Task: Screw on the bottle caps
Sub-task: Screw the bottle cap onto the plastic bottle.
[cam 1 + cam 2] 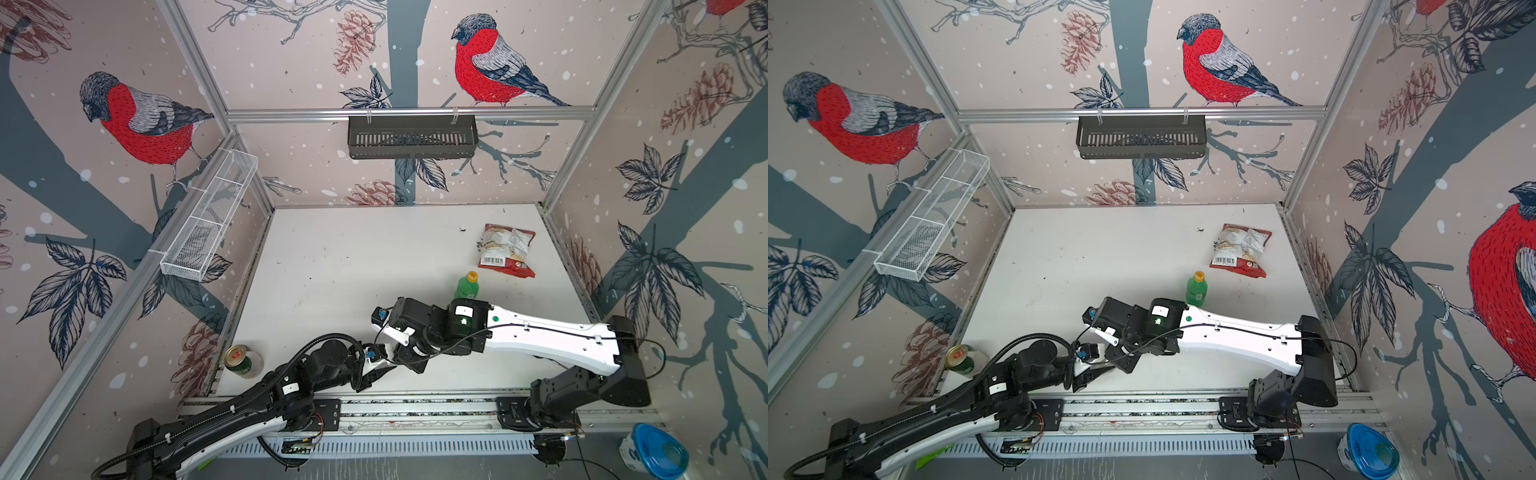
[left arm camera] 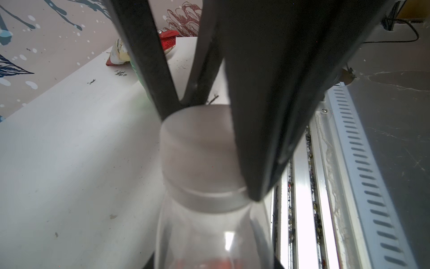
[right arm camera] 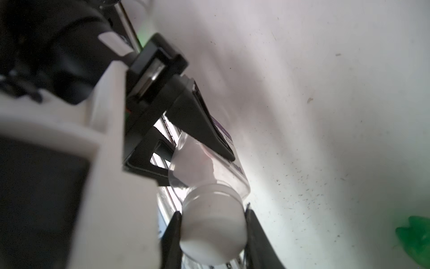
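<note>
The right gripper (image 3: 212,213) is pinching the white cap (image 3: 213,235), sitting between its fingers (image 3: 172,237). The clear bottle (image 3: 223,174) is pointing straight away past them, with the left gripper (image 3: 197,163) squeezing it.

The right arm (image 1: 540,336) hides the base of the translucent green plastic bottle (image 1: 466,286); the clear plastic bottle (image 2: 204,233) is blurred, cut off below its shoulder

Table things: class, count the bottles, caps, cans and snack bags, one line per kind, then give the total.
Bottles: 2, the green bottle and the clear bottle
Caps: 2, the orange cap and the white cap
Cans: 1, the can
Snack bags: 1, the snack bag
Total: 6
</note>
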Robot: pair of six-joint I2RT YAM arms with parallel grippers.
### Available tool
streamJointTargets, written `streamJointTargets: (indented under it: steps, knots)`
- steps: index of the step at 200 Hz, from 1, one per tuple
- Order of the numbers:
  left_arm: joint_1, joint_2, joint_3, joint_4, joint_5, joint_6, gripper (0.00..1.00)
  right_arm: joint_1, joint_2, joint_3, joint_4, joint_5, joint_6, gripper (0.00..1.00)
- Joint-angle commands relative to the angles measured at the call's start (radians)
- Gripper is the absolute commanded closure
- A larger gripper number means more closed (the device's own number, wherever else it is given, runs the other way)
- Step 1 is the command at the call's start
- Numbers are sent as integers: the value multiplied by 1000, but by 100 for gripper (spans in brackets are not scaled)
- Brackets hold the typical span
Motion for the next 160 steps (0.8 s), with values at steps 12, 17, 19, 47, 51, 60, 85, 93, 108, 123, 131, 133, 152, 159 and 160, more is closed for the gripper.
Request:
streamJointTargets:
  steps: [12,17,19,47,51,60,85,93,108,123,131,133,152,159,160]
  knots:
    - [-2,-7,9,121,-1,34,63,7,-2,-11,136,-20,267,57]
    - [-2,-7,9,121,-1,34,63,13,-10,-12,143,-13,258,55]
    - [-2,-6,9,121,-1,34,63,17,-14,-12,143,-6,252,54]
    - [-3,-9,9,117,10,37,63,28,-78,-30,61,96,96,35]
    - [-2,-10,9,116,12,39,63,28,-92,-38,53,96,64,32]
    - [-2,-11,9,112,17,40,63,29,-120,-56,35,88,-8,23]
    - [-2,-13,11,108,32,45,63,31,-197,-90,10,60,-183,19]
    - [-2,-13,12,106,37,44,63,31,-219,-99,18,40,-233,19]
    - [-2,-11,11,105,51,43,63,31,-257,-116,32,-12,-330,19]
    - [-3,-6,12,102,67,42,63,31,-268,-116,39,-49,-408,21]
    - [-2,-7,12,101,76,41,63,31,-261,-110,36,-56,-442,22]
    - [-2,-8,12,100,78,40,63,30,-257,-108,34,-56,-450,23]
    - [-2,-6,11,102,96,35,63,28,-206,-73,17,-50,-503,27]
    - [-2,-5,11,104,100,33,63,28,-183,-59,8,-55,-520,28]
    - [-2,-5,11,103,100,33,63,28,-181,-57,7,-55,-521,28]
